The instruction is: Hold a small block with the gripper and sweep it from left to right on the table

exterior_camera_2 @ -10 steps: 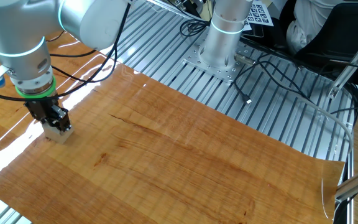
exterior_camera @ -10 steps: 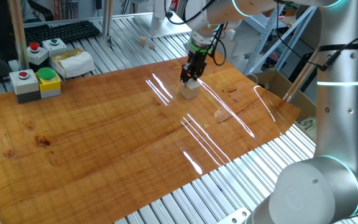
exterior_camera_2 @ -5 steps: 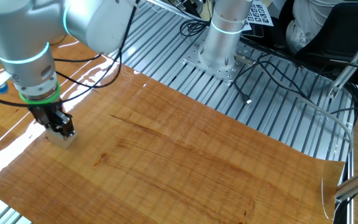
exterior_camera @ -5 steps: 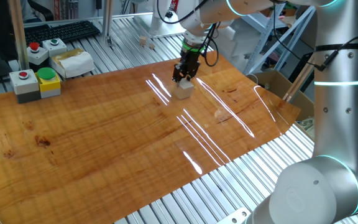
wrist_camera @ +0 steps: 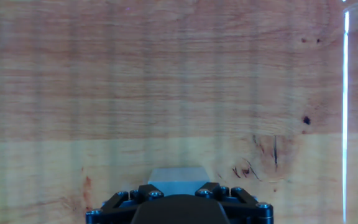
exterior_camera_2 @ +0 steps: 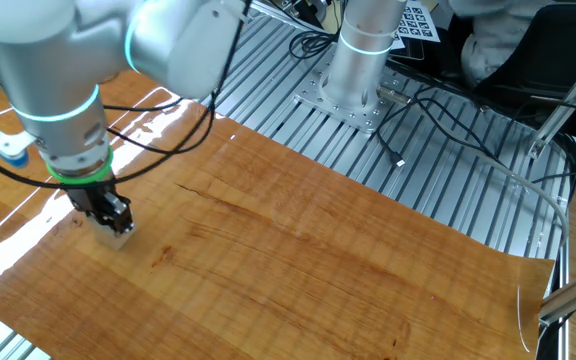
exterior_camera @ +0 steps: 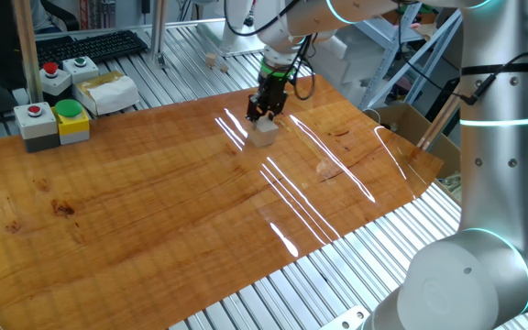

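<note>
Claw: the claw (exterior_camera: 263, 117) was clenched on the small block (exterior_camera: 265, 134), its black fingers pinching the cube's upper part from two sides; in the other fixed view the same grip was seen (exterior_camera_2: 116, 227).
Block: the pale wooden cube (exterior_camera_2: 119, 238) was held low, with its underside on or just above the tabletop (exterior_camera: 154, 202); contact could not be confirmed. In the hand view only its top face (wrist_camera: 178, 174) showed ahead of the claw body.
Position: the cube was found at the far part of the board in one fixed view, beside the bright reflected streaks.
Change: against the pictures from a second and half a second ago, claw and block had been shifted together across the wood, toward the left in one fixed view and toward the right in the other. The grip looked unaltered.
Meaning: the sweep was judged to be under way, with much of the board still untravelled.
Surroundings: the grey button boxes (exterior_camera: 53, 122) and the ribbed aluminium frame (exterior_camera_2: 438, 170) were left well apart from the block.
Risk: a tilt or a slip in the pinch was considered possible if the cube dragged on the glossy surface.
</note>
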Controlling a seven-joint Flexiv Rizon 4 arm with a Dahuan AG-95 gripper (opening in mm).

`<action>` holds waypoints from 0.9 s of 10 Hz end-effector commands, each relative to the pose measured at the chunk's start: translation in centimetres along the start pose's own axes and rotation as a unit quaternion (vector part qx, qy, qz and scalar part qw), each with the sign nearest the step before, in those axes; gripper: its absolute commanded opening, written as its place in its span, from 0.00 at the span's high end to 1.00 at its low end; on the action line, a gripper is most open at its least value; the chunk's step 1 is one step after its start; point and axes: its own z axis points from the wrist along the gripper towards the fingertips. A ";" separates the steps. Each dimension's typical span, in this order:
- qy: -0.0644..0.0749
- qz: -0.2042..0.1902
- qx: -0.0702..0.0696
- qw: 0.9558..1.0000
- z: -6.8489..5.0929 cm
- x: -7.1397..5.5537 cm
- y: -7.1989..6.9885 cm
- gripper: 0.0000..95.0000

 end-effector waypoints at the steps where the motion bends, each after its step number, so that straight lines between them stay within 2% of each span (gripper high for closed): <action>1: -0.002 0.013 0.001 1.000 0.2 0.0 1.2 1.00; 3: 0.000 0.022 0.007 1.000 -0.2 0.1 2.6 1.00; 4: 0.000 0.027 0.005 1.000 -0.3 0.1 3.3 1.00; 6: -0.002 0.038 0.005 0.999 0.2 0.2 4.6 1.00; 8: 0.002 0.043 0.018 0.999 -0.2 0.3 5.9 1.00; 9: 0.003 0.050 0.011 0.999 -0.4 0.4 6.5 1.00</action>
